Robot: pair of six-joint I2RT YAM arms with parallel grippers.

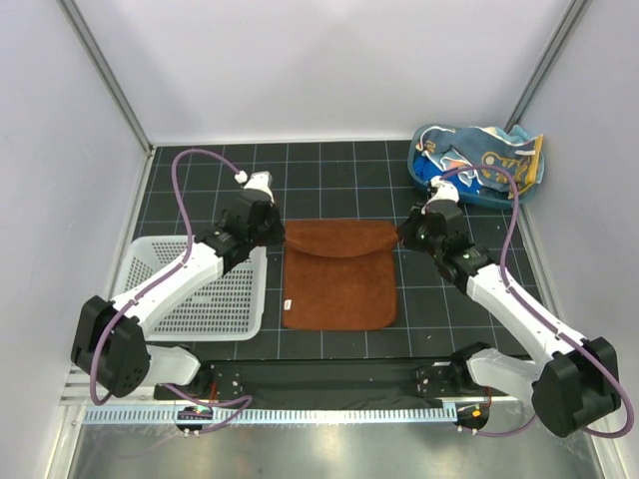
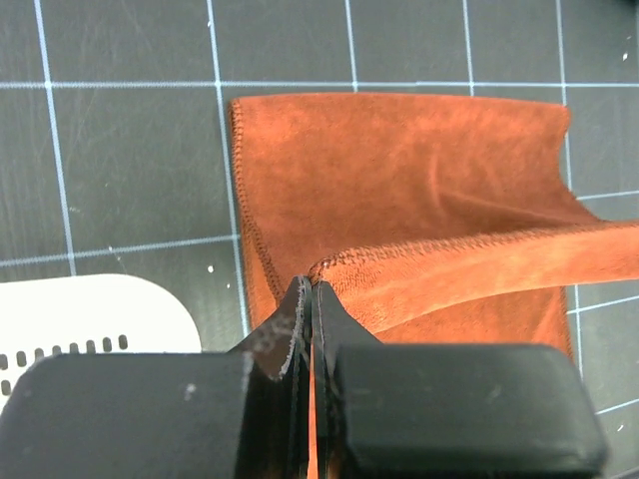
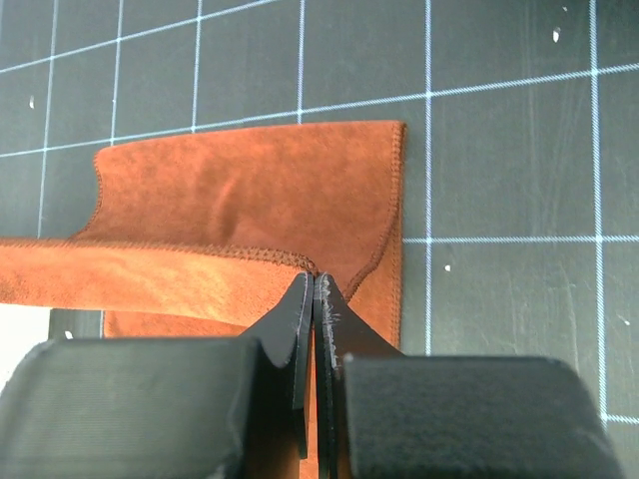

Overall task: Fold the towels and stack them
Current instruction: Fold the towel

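A rust-brown towel lies on the black grid mat in the middle. Its far edge is lifted and folded toward the near side. My left gripper is shut on the towel's far left corner. My right gripper is shut on the far right corner. Both hold the edge well above the flat part of the towel. More towels, light blue with orange and yellow marks, are bunched in a blue tub at the back right.
A white mesh basket stands on the left, close beside my left arm; its rim shows in the left wrist view. Frame posts and white walls enclose the mat. A cable rail runs along the near edge.
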